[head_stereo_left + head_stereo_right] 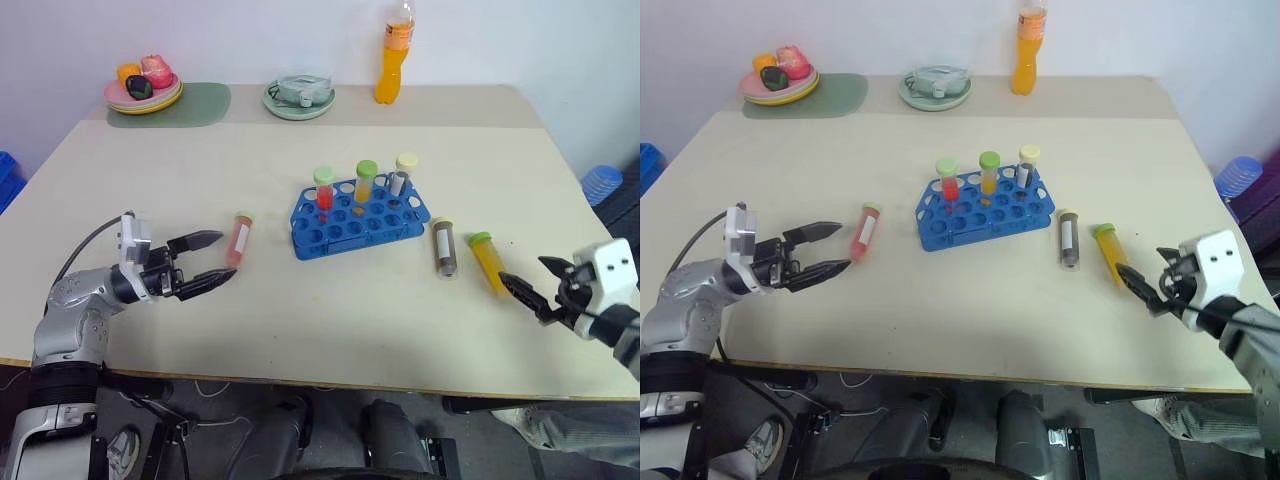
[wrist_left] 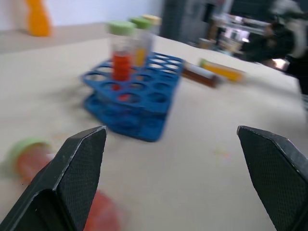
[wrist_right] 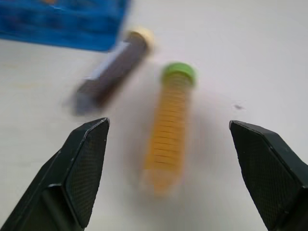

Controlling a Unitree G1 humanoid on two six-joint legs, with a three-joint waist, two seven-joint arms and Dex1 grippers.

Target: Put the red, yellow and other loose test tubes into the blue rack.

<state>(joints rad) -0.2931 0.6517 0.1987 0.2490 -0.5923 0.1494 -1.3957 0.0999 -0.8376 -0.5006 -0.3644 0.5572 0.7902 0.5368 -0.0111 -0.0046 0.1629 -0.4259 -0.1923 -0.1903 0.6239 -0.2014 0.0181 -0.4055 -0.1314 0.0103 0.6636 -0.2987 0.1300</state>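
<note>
The blue rack point(image 1: 360, 222) stands mid-table with three capped tubes upright in its back row. A pinkish-red tube point(image 1: 239, 240) lies on the table left of the rack, just beyond my left gripper point(image 1: 214, 260), which is open and empty. Right of the rack lie a dark brown tube point(image 1: 444, 249) and a yellow tube point(image 1: 488, 261) side by side. My right gripper point(image 1: 534, 284) is open and empty, close to the right of the yellow tube point(image 3: 171, 125), which lies between its fingers' line of sight with the brown tube point(image 3: 111, 71) beside it.
At the table's back edge stand an orange drink bottle point(image 1: 395, 55), a pale green plate point(image 1: 298, 96) and a plate of toy food point(image 1: 144, 88) on a green mat. Blue objects sit off the table at the far left and far right.
</note>
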